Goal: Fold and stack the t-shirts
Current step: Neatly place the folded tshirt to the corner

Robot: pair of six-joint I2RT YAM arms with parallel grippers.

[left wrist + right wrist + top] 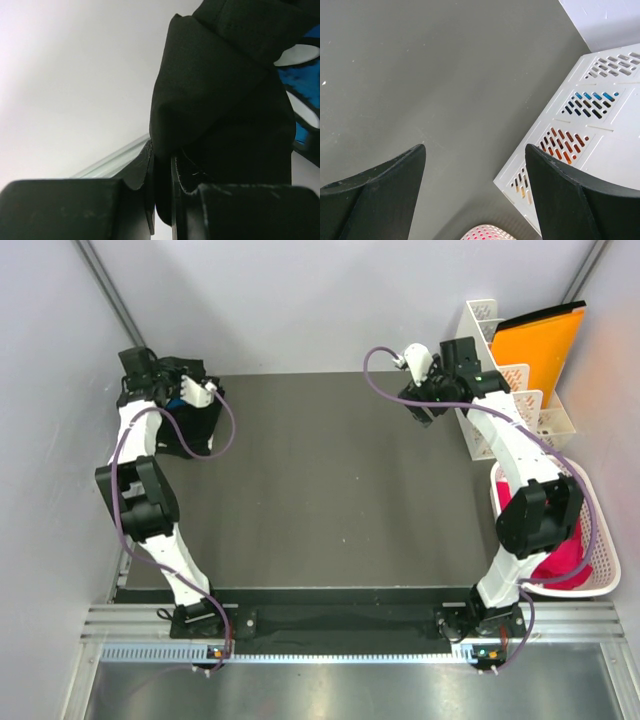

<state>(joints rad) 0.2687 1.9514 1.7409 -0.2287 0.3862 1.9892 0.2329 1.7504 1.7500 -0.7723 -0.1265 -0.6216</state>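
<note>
White basket (603,578) holds pink cloth (562,558); left jaws pinch black t-shirt (220,100), right jaws spread.

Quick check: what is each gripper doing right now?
Left gripper: closed on a black t-shirt.
Right gripper: open, holding nothing.

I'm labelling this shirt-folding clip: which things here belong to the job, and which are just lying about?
Job: black t-shirt, pinched in the left gripper; open right gripper.
Lying about: white file rack, orange folder, white basket with pink cloth.
</note>
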